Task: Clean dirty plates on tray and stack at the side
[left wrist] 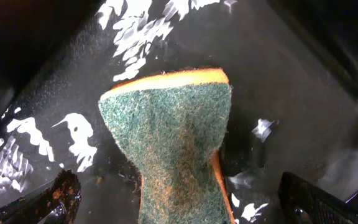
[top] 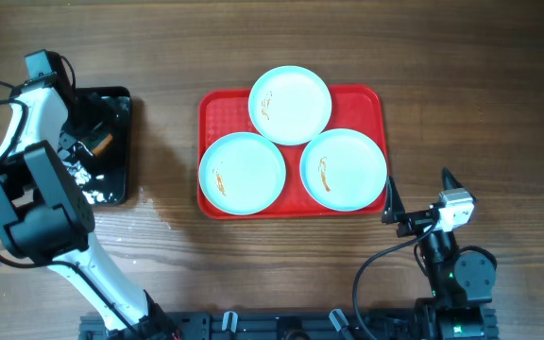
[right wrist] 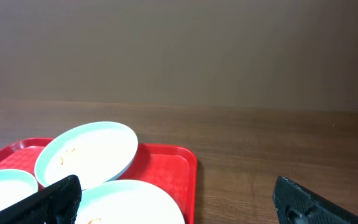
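Note:
Three pale plates lie on the red tray (top: 219, 110): one at the back (top: 289, 104), one front left (top: 243, 173), one front right (top: 344, 169), each with a small orange smear. My left gripper (top: 88, 144) hangs over the black tray (top: 121, 102). In the left wrist view it (left wrist: 182, 205) is open, and a green-and-orange sponge (left wrist: 169, 137) stands between its fingers (left wrist: 61, 196) with a gap on each side. My right gripper (top: 417, 194) is open just off the red tray's right front corner. Its wrist view shows its open jaws (right wrist: 179, 205) facing the plates (right wrist: 89, 152) on the tray (right wrist: 173, 165).
The black tray's floor (left wrist: 291, 74) is wet, with white patches of glare. A shadow darkens the wood (top: 163, 222) between the two trays. Bare wooden table (right wrist: 278, 143) stretches to the right of the red tray.

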Controlling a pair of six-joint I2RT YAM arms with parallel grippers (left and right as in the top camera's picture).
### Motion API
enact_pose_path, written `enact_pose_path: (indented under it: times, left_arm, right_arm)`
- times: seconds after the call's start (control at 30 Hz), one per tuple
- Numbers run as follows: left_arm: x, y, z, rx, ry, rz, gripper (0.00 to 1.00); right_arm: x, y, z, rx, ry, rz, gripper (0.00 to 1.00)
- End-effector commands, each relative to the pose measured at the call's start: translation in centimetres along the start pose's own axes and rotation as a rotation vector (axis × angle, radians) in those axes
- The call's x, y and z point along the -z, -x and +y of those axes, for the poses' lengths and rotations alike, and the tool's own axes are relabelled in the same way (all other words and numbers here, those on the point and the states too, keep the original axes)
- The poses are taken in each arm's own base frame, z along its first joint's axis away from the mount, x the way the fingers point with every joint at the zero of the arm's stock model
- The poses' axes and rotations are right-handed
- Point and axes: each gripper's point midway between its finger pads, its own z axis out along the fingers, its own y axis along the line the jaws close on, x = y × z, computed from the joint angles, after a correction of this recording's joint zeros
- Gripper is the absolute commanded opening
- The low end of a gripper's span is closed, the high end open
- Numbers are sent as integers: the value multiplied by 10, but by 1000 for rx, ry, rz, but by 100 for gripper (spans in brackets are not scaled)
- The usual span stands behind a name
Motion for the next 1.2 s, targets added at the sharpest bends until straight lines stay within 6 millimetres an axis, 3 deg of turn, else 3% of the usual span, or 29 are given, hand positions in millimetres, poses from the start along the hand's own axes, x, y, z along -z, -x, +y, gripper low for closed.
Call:
enact_pose_path:
  times: [0.0, 0.17, 0.33, 0.47, 0.53, 0.63, 0.73, 0.8, 0.9, 0.93, 0.97, 1.0, 1.17]
  left_arm:
    - [4, 10, 2, 9, -3, -43, 100]
    - [-11, 14, -1, 3, -7, -53, 99]
    - [-31, 10, -2, 1, 2, -35, 91]
    - [-40, 8, -1, 1, 8, -29, 53]
    - [-41, 7, -1, 0, 9, -26, 43]
    - [-40, 8, -1, 0, 8, -29, 8]
    - [-35, 12, 6, 2, 49, -49, 4]
    - [-27, 15, 11, 2, 71, -64, 4]
    - [-13, 20, 13, 6, 76, -87, 14]
    - [-8, 20, 13, 7, 73, -91, 24]
    - [-5, 20, 13, 7, 72, -92, 55]
    - [-4, 19, 13, 7, 70, -87, 100]
    - [-6, 4, 13, 3, 61, -21, 100]
  right_arm:
    - [0, 1, -3, 17, -16, -5, 100]
    - [0, 1, -3, 18, -16, -5, 100]
    - [0, 1, -3, 18, -16, -5, 100]
    - [0, 1, -3, 18, -16, -5, 100]
    - [0, 1, -3, 17, -16, -5, 100]
    - [0, 1, -3, 18, -16, -5, 100]
    - [0, 1, -3, 17, -16, -5, 100]
    - [0, 1, -3, 18, -16, -5, 100]
    - [0, 1, -3, 18, -16, -5, 100]
    - [0, 1, -3, 17, -16, -5, 99]
    - [0, 1, -3, 18, -16, -5, 100]
    - [0, 1, -3, 17, -16, -5, 100]
    - [0, 1, -3, 18, -16, -5, 100]
